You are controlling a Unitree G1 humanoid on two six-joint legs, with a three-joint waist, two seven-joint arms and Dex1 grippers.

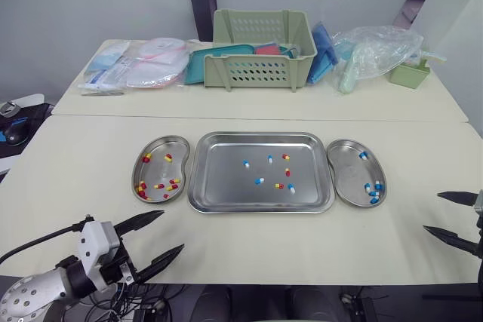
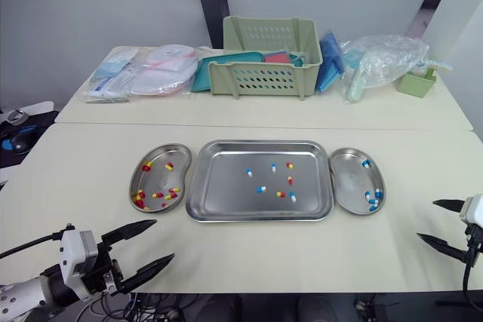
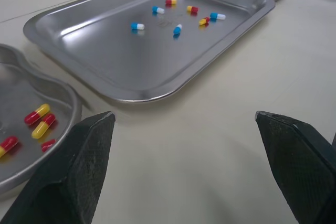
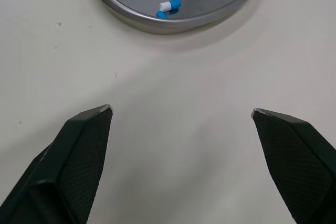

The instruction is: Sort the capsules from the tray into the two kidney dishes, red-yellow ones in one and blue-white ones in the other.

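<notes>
A steel tray [image 1: 226, 186] lies mid-table holding several loose capsules, red-yellow ones [image 1: 286, 157] and blue-white ones [image 1: 259, 181] mixed. Left of it a kidney dish [image 1: 153, 148] holds several red-yellow capsules [image 1: 158, 185]. The kidney dish [image 1: 349, 175] on the right holds several blue-white capsules [image 1: 373, 193]. My left gripper [image 1: 160, 236] hovers open near the table's front edge, in front of the left dish, with nothing between its fingers. Open and empty too, my right gripper [image 1: 449, 215] sits at the front right, to the right of the right dish [image 4: 178, 19].
A second table behind carries a green slotted basket [image 1: 260, 58], packets in plastic [image 1: 139, 65], a clear bag [image 1: 377, 54] and a small green cup [image 1: 408, 74]. Bare tabletop lies between both grippers and the tray.
</notes>
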